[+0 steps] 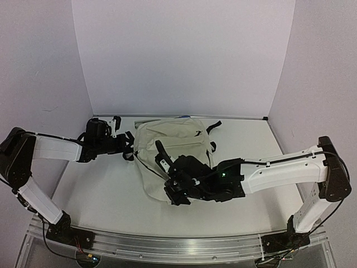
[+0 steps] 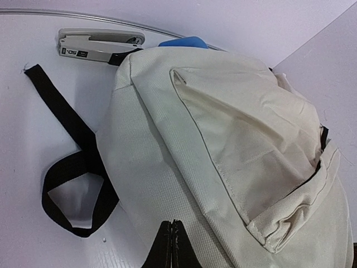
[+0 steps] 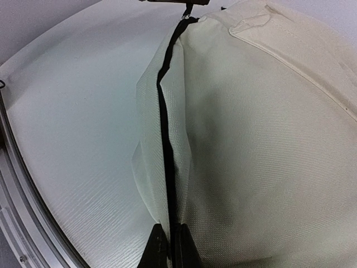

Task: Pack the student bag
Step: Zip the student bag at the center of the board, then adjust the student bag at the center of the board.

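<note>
The student bag (image 1: 173, 151), a cream fabric backpack, lies flat in the middle of the table. It also shows in the left wrist view (image 2: 223, 139) and the right wrist view (image 3: 268, 139). My left gripper (image 1: 128, 148) is at the bag's left edge; its jaws (image 2: 173, 223) are pressed together on nothing, in front of the cream fabric. My right gripper (image 1: 167, 187) is at the bag's near edge. There it (image 3: 170, 229) is shut on the fabric beside the black zipper (image 3: 166, 139), which runs away from the tips and looks closed.
A black strap (image 2: 67, 167) loops on the table left of the bag. A grey stapler (image 2: 95, 47) lies at the back by the wall. A blue object (image 2: 184, 42) pokes out behind the bag's far edge. A metal rail (image 1: 178, 243) runs along the near table edge.
</note>
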